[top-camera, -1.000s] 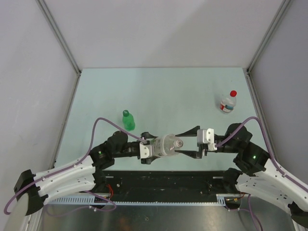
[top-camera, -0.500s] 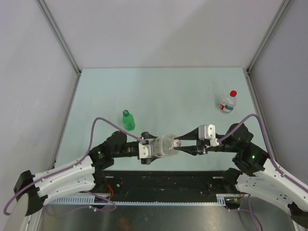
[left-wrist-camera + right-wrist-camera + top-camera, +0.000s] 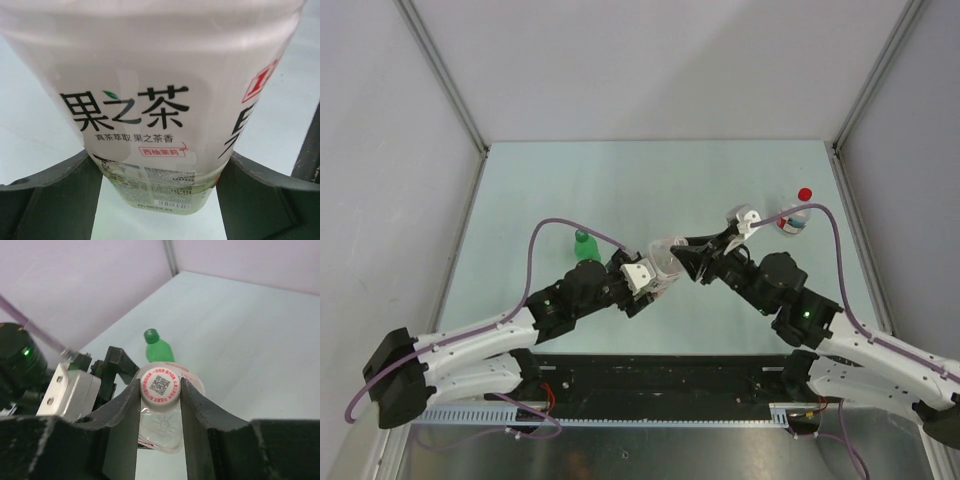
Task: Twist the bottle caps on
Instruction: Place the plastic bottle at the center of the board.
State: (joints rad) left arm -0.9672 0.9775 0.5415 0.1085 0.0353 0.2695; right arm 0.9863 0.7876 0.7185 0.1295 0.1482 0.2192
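Note:
A wide clear bottle with a white printed label is held in the air between the two arms, and my left gripper is shut on its lower body, one dark finger on each side. The white cap, printed with a QR code, sits on this bottle's neck. My right gripper is shut on it from both sides. In the top view the left gripper and right gripper meet at the bottle. A green cap tops the green bottle. A red cap tops the small clear bottle.
The green bottle stands just left of my left wrist, close to its cable. The small red-capped bottle is at the right, behind the right arm's cable. Grey walls and metal posts enclose the pale table.
My right gripper has closed from about half open onto the white cap. Both arms have carried the bottle away from the near edge toward the table's middle, and the right arm has swung in.

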